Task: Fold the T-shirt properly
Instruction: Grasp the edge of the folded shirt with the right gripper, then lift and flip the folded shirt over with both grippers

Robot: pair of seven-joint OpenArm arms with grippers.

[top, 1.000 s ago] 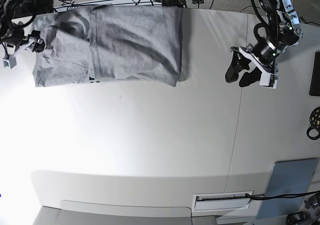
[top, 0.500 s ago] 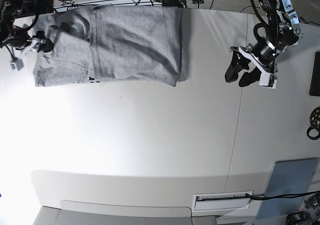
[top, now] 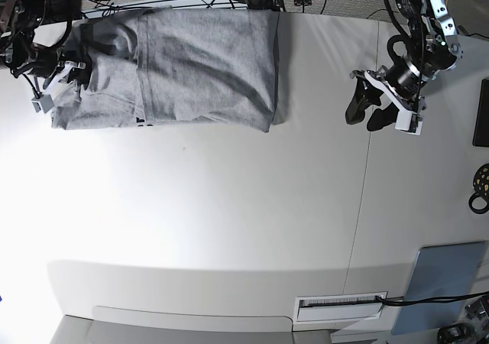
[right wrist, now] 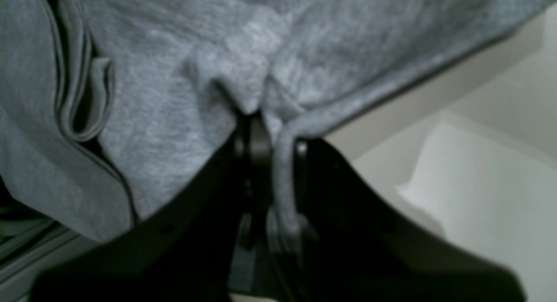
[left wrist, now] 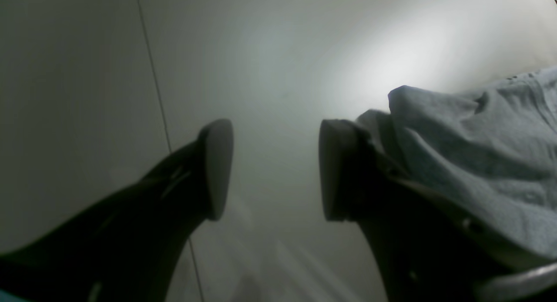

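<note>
At the table's (top: pixel 229 206) far edge lay the heather-grey cotton T-shirt (top: pixel 191 69), partly folded. We found the right gripper (right wrist: pixel 265 132) clenched on its hem and the left gripper (left wrist: pixel 270 167) released, well apart. We judged an even, flat carry across necessary.

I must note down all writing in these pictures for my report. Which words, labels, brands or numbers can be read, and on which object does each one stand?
No text can be read in any view.
T-shirt: small dark marks at its lower edge, perhaps part of a print; too little shows to read.
White label strip at the table's near edge: dark, barcode-like marks, too small to read.
</note>
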